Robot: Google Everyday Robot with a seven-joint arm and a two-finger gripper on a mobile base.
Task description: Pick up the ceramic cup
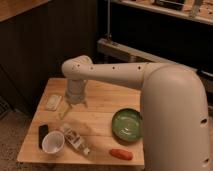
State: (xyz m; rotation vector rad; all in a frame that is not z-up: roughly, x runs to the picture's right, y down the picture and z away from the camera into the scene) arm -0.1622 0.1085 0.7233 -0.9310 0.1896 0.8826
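Note:
The ceramic cup (53, 142) is small, white and round, and stands upright near the front left corner of the wooden table (100, 107). My gripper (74, 109) hangs from the white arm over the left middle of the table, behind the cup and a little to its right, well apart from it. Its fingers point down, look spread, and hold nothing. The wide green bowl (127, 124) sits to the right of the gripper, partly behind the arm's big white body.
A white packet (53, 102) lies left of the gripper. A black flat object (43, 135) lies beside the cup. A bottle lies right of the cup. An orange-red item (121, 154) lies at the front edge. Dark cabinets stand behind.

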